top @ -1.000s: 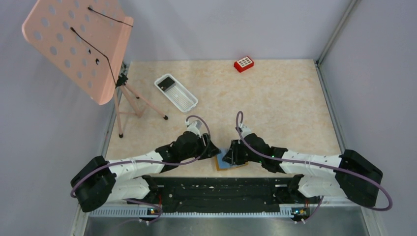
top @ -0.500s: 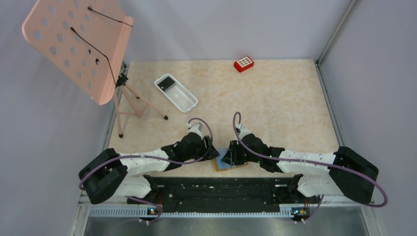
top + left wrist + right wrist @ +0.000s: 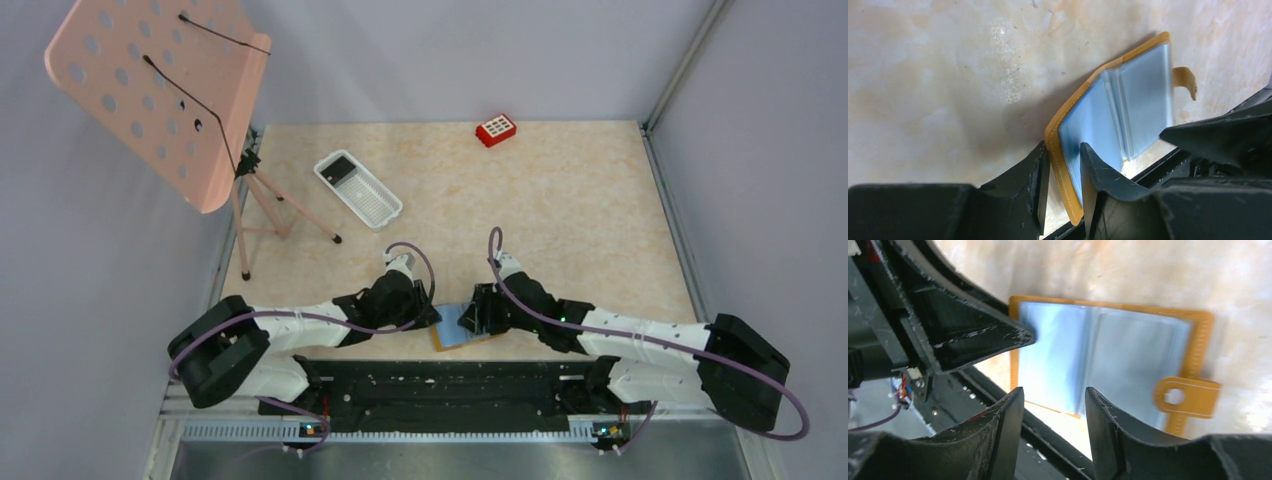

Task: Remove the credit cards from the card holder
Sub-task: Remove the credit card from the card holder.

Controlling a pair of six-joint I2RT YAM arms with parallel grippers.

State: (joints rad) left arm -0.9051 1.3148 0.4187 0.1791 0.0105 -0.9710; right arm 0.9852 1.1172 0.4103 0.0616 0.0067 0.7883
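Observation:
The tan card holder [image 3: 452,333] lies open near the table's front edge, its light blue sleeves facing up. In the left wrist view the card holder [image 3: 1128,100] has its left cover raised off the table. My left gripper [image 3: 1062,150] is closing on that cover's edge, with one finger outside and one on the blue page; it also shows in the top view [image 3: 428,314]. My right gripper [image 3: 1053,400] is open and empty just above the card holder [image 3: 1128,355]; in the top view it [image 3: 476,318] is at the holder's right. One dark credit card [image 3: 342,168] lies in the white tray. No card shows in the sleeves.
The white mesh tray [image 3: 372,200] sits at the back left. A pink music stand [image 3: 160,90] on a tripod stands at the far left. A small red block [image 3: 496,129] is at the back edge. The black arm mount [image 3: 450,385] runs right below the holder.
The left arm has come down and the left gripper is now closing on the holder's left cover. The right gripper has drawn slightly right. The holder has shifted a little left.

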